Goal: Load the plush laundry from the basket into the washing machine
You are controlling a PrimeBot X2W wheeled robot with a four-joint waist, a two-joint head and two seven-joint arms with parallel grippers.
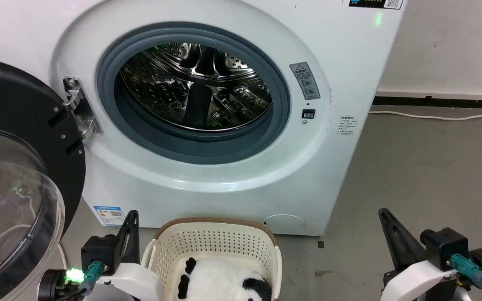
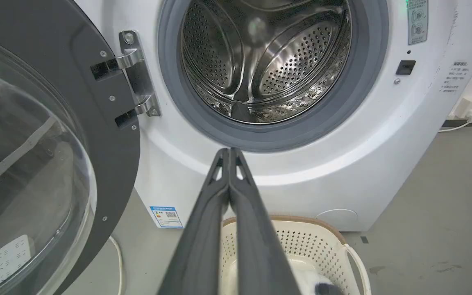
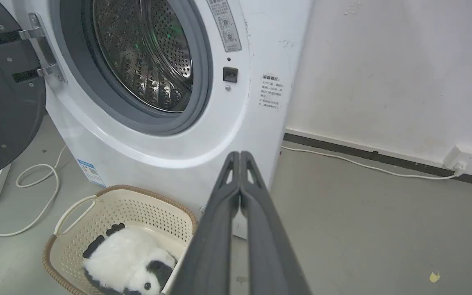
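Though closed, left gripper (image 2: 229,152), right gripper (image 3: 240,155), empty

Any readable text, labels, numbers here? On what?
Nothing quotable; all print too small or blurred.
Grey warning sticker on the washing machine, beside the door seal: triangle sign, text unreadable.
Small text block on its front: blurred.
Blue sticker with QR code, lower front: unreadable.
Black top strip with QR code: unreadable.

Dark tapered fingers (image 2: 205,229), white forearms (image 1: 412,274)
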